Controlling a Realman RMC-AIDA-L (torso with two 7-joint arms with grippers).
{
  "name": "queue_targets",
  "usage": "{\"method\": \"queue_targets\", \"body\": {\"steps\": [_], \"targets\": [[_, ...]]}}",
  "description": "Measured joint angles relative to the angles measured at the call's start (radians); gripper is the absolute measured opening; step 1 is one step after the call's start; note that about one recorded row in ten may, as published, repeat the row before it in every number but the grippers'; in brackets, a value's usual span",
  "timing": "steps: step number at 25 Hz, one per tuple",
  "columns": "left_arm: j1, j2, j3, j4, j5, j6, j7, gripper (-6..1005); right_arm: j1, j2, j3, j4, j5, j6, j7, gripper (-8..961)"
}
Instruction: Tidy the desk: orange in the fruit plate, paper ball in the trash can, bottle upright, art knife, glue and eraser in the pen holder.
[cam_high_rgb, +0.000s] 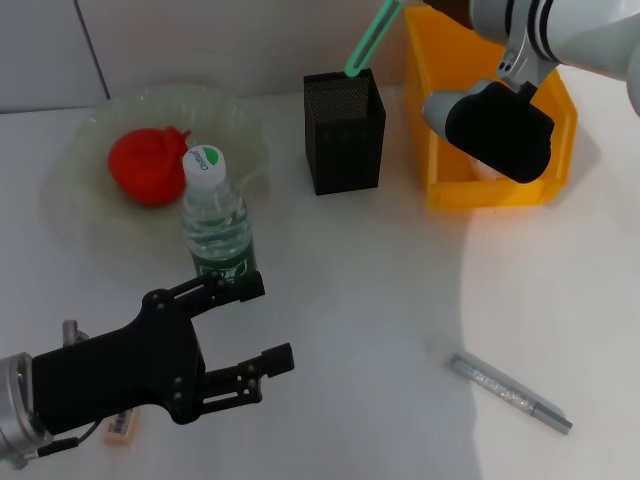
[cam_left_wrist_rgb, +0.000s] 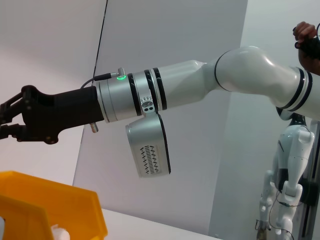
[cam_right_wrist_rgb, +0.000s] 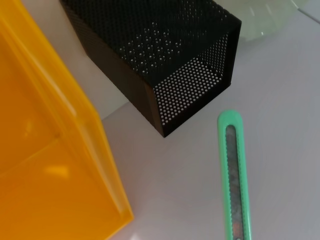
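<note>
1. The art knife (cam_high_rgb: 372, 40), green and slim, is hanging tilted just above the pen holder (cam_high_rgb: 344, 132), its lower tip sitting at the holder's back rim; the right wrist view is looking down its length (cam_right_wrist_rgb: 236, 175) with the black mesh cup (cam_right_wrist_rgb: 165, 60) open just beside it.
2. The right gripper (cam_high_rgb: 497, 125) is carrying it from up near the trash can (cam_high_rgb: 492, 180); its jaws are nearly closed, pinching the knife's upper end.
3. To do this well, I would be centring the tip over the mouth of the cup, not the rim, and bringing the knife closer to upright before lowering.
4. Letting go only once the tip is well inside is looking wise; a tilted drop could be tipping the light cup or sending the knife onto the table (cam_high_rgb: 380, 290).
5. The left gripper (cam_high_rgb: 255, 325) is hovering low near the bottle (cam_high_rgb: 215, 215), jaws spread and holding nothing.
6. The bottle is standing upright, the orange (cam_high_rgb: 148, 165) is lying in the fruit plate (cam_high_rgb: 245, 130), and the eraser (cam_high_rgb: 122, 425) is waiting on the table under the left arm.
7. A grey stick (cam_high_rgb: 510, 392), possibly the glue, is lying well apart on the right.
</note>
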Motion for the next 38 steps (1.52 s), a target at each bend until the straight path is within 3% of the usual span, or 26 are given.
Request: {"method": "queue_targets", "body": {"steps": [10, 38], "targets": [[0.001, -0.002, 0.000, 0.000, 0.000, 0.003, 0.000, 812, 0.005, 0.002, -0.009, 0.014, 0.000, -0.021, 0.022, 185], [0.010, 0.003, -0.010, 0.009, -0.014, 0.038, 0.000, 812, -0.005, 0.007, -0.051, 0.184, 0.002, 0.284, -0.057, 188]]}}
